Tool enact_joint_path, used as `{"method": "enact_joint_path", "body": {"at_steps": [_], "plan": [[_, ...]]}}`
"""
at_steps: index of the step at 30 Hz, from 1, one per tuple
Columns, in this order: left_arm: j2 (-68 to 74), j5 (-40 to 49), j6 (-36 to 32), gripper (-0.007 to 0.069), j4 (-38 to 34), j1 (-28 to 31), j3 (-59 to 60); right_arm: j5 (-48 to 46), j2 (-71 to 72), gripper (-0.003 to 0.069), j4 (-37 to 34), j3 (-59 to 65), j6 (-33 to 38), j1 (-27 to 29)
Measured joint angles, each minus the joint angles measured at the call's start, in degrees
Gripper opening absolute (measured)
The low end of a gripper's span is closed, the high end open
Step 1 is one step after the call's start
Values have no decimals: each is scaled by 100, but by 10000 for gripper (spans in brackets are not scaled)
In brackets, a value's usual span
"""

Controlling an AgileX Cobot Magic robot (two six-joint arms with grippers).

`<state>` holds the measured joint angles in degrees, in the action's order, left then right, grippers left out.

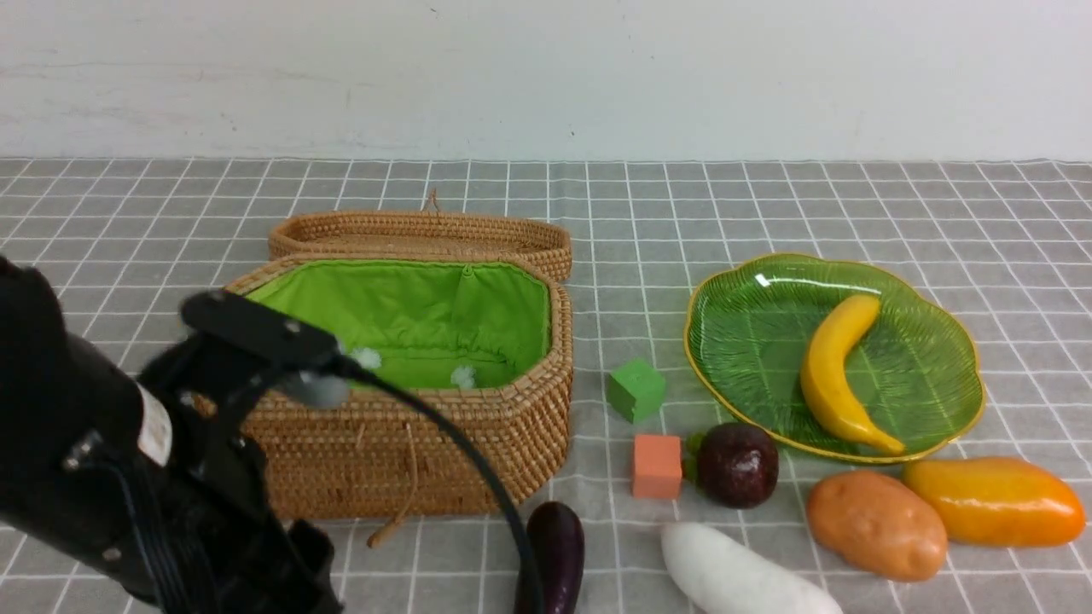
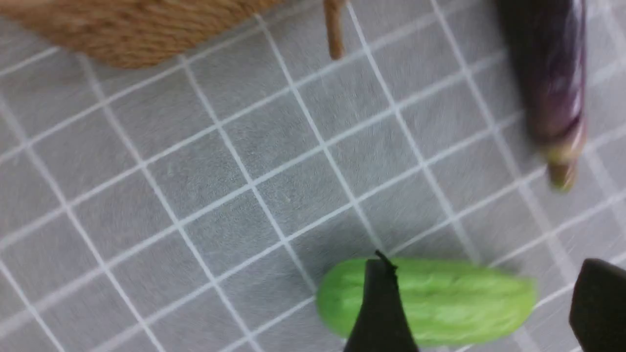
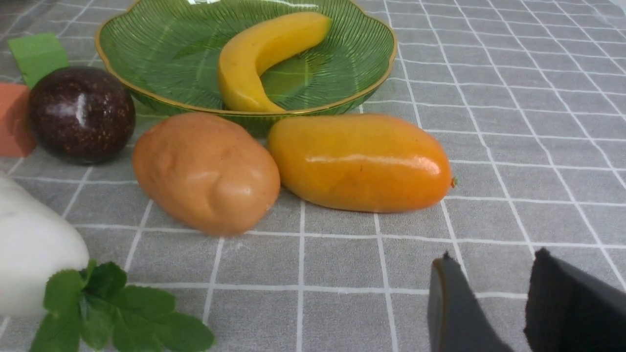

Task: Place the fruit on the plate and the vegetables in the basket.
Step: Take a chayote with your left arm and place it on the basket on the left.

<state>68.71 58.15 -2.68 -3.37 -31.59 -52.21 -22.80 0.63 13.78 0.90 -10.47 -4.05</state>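
The left hand (image 2: 484, 266) is holding its fingers wide apart over the gourd (image 2: 455, 303), which is lying on the bench near the eggplant (image 2: 547, 73) and the open basket (image 1: 444, 426). The right hand (image 3: 494, 256) is partly open, gripping nothing, facing the mango (image 3: 359, 161) and potato (image 3: 205, 171). The banana (image 1: 832, 367) is lying in the plate (image 1: 751, 341).

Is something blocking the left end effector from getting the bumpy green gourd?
No, nothing visible does. The left end effector is open, close over the gourd. The eggplant lies off to one side, not touching it. The basket has its lid open.
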Motion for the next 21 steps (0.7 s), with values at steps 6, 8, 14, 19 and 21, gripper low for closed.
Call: {"method": "enact_joint_path", "body": {"at_steps": [6, 8, 14, 19, 21], "plan": [[111, -24, -1959, 573, 7, -670, 622, 0, 0, 241, 0, 0, 0, 0], [124, -377, -2219, 584, 96, -733, 985, -5, 0, 241, 0, 0, 0, 0], [272, -1331, -2800, 589, 697, -763, 1959, -5, 0, 241, 0, 0, 0, 0], [497, -2410, -2909, 590, 831, -763, 2407, -5, 0, 241, 0, 0, 0, 0], [563, -2533, -2909, 590, 819, -763, 2424, -5, 0, 241, 0, 0, 0, 0]]}}
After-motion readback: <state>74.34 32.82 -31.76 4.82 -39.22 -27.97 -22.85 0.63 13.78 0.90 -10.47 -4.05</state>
